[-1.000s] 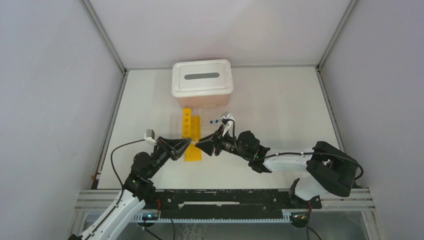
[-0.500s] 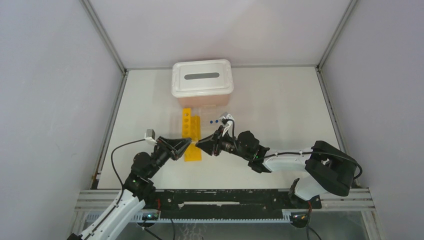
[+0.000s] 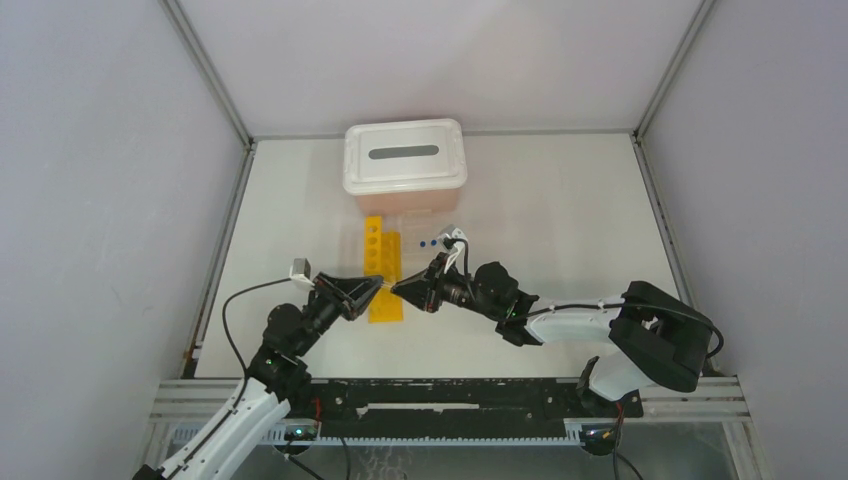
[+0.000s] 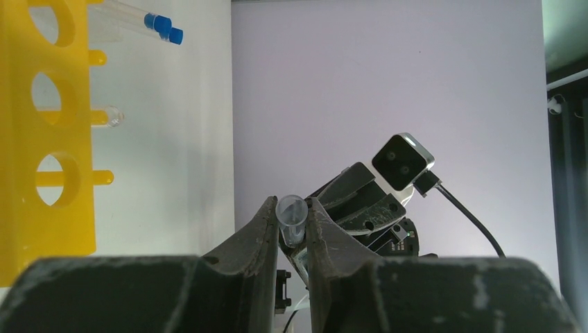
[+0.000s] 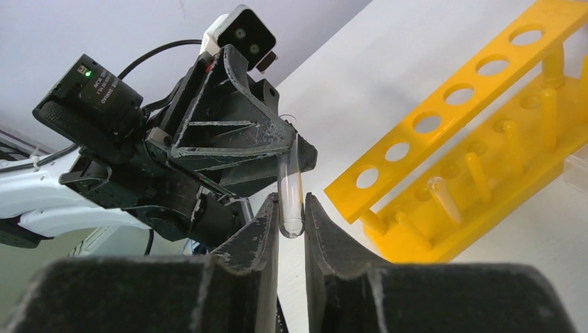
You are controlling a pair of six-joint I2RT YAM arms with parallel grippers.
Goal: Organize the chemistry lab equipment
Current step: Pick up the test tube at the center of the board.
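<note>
The long yellow rack (image 3: 375, 252) lies on the table below the bin; it also shows in the left wrist view (image 4: 41, 132) and the right wrist view (image 5: 457, 139). My left gripper (image 3: 379, 285) and right gripper (image 3: 398, 291) meet tip to tip over its near end. Both are shut on one clear test tube: the left (image 4: 292, 209) grips the open end (image 4: 292, 216), the right (image 5: 291, 208) grips the rounded bottom (image 5: 291, 187). Another clear tube (image 5: 444, 198) sits in the rack. Two blue-capped tubes (image 3: 428, 243) lie to the right of the rack.
The pink bin with its white slotted lid (image 3: 404, 155) stands just behind the yellow rack. Bare white table lies left and right of the arms. Grey walls close in the table on three sides.
</note>
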